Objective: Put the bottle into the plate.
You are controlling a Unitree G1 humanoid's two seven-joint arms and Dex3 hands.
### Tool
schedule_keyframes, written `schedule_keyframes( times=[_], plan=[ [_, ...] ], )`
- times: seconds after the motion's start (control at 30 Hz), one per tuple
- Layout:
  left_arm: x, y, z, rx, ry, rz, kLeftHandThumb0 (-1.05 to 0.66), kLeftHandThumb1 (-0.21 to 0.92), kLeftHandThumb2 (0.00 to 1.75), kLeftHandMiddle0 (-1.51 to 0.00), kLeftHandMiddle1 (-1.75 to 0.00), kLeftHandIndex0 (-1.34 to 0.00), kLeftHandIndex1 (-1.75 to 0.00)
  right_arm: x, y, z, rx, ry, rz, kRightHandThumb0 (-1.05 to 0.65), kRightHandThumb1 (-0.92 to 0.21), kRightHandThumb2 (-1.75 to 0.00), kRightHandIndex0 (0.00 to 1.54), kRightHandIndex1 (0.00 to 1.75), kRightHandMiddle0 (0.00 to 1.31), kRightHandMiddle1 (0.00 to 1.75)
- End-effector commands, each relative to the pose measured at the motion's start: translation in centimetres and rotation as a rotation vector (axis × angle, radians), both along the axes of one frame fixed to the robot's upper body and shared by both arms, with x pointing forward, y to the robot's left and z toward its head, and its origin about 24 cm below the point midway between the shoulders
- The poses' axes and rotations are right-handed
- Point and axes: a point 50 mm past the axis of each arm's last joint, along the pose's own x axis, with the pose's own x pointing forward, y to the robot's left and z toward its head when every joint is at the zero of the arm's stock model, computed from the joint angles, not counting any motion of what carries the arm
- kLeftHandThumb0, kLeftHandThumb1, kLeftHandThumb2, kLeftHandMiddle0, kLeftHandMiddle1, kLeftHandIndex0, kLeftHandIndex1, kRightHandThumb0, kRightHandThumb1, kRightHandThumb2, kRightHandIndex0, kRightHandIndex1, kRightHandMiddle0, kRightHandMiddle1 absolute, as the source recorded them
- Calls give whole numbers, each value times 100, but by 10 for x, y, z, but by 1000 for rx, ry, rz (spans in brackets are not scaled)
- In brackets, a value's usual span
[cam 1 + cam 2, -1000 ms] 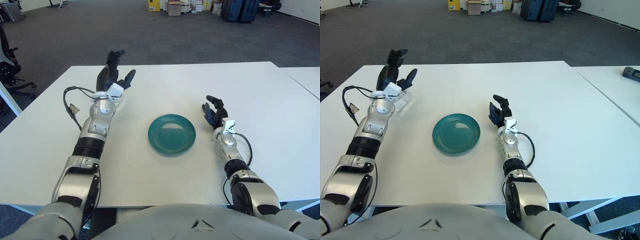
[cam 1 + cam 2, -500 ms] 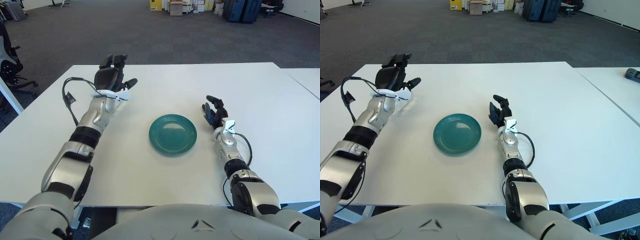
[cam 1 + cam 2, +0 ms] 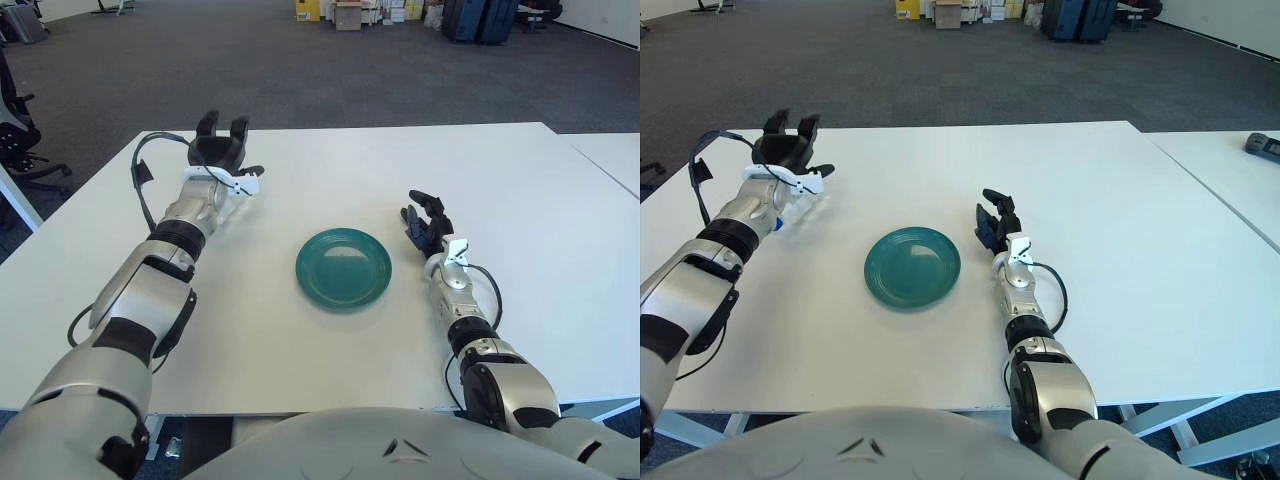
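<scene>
My round teal plate [image 3: 343, 267] is sitting mid-way across the white table [image 3: 330, 340]. My left hand [image 3: 222, 150] is reaching far to the plate's left and beyond it, black fingers spread apart and gripping nothing. Both eye views are showing the clear plastic bottle [image 3: 790, 211], lying just beneath that wrist; my forearm is covering most of it. My right hand [image 3: 425, 221] is showing just right of the plate, fingers loosely curled, holding nothing.
</scene>
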Motion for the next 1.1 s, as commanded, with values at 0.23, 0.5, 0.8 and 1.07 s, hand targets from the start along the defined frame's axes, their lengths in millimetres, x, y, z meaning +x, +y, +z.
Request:
schedule_keyframes(
  times=[0.23, 0.5, 0.8, 1.07],
  plan=[
    [-2, 10, -10, -40, 91, 77, -105, 92, 80, 0, 0, -1, 0, -4, -4, -5, 12, 26, -13, -60, -92, -57, 54, 1, 11, 87],
    [-8, 16, -23, -111, 159, 150, -105, 92, 79, 0, 0, -3, -2, -5, -5, -5, 12, 25, -19, -60, -92, -56, 54, 1, 12, 88],
    [-12, 17, -31, -176, 198, 202, -105, 92, 78, 0, 0, -5, -3, -6, -8, -6, 5, 30, -15, -62, -92, -57, 55, 1, 12, 88],
    [-15, 21, -35, -215, 227, 247, -105, 92, 79, -2, -1, -4, -4, -7, -9, -6, 10, 31, -17, -62, -92, -57, 56, 1, 13, 88]
  ],
)
